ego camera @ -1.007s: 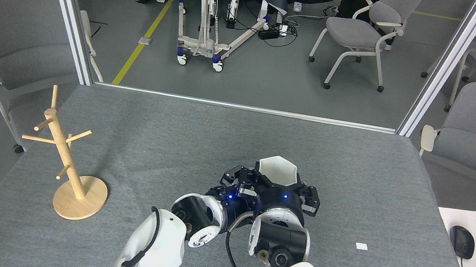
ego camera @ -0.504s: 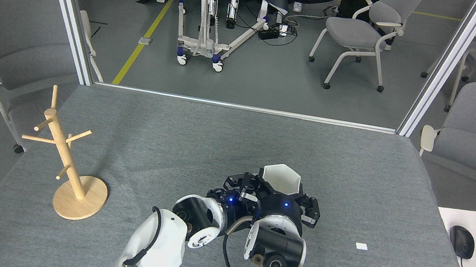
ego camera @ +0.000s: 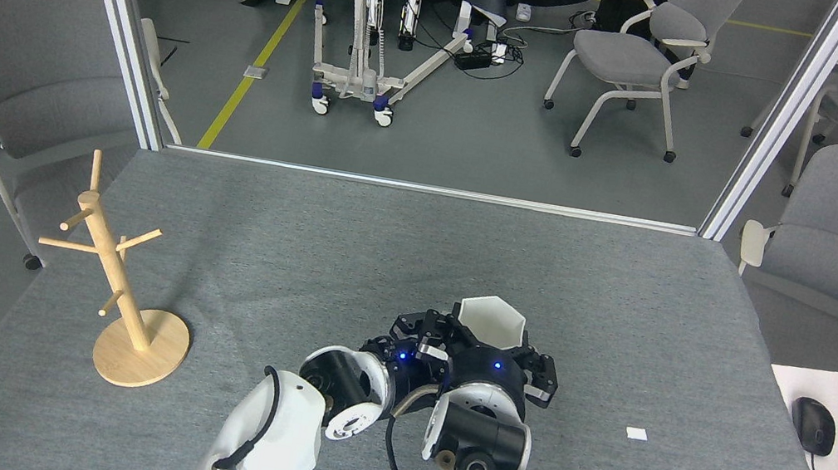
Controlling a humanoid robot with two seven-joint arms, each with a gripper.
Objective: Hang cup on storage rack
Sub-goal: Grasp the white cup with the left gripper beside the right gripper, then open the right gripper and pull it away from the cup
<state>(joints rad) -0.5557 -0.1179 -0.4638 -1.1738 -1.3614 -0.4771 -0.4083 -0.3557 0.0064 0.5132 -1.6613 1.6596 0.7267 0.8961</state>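
Grey felt-covered table point(ego camera: 383, 246), wooden storage rack point(ego camera: 124, 289) at its left, small white tag point(ego camera: 636, 433) at right.

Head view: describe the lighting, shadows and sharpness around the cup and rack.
Head view: even, soft overhead light; the storage rack casts only a faint shadow to its right on the table; the cup is bright white but not blown out; focus is sharp throughout, no motion blur.

We see a plain white cup point(ego camera: 491, 320) against our black grippers, each lit by a small blue light. Our arms are white with black joints. The storage rack point(ego camera: 124, 289) at the near left is pale, honey-coloured wood. The table point(ego camera: 299, 250) wears speckled grey felt. On the far floor runs a yellow line point(ego camera: 258, 58).
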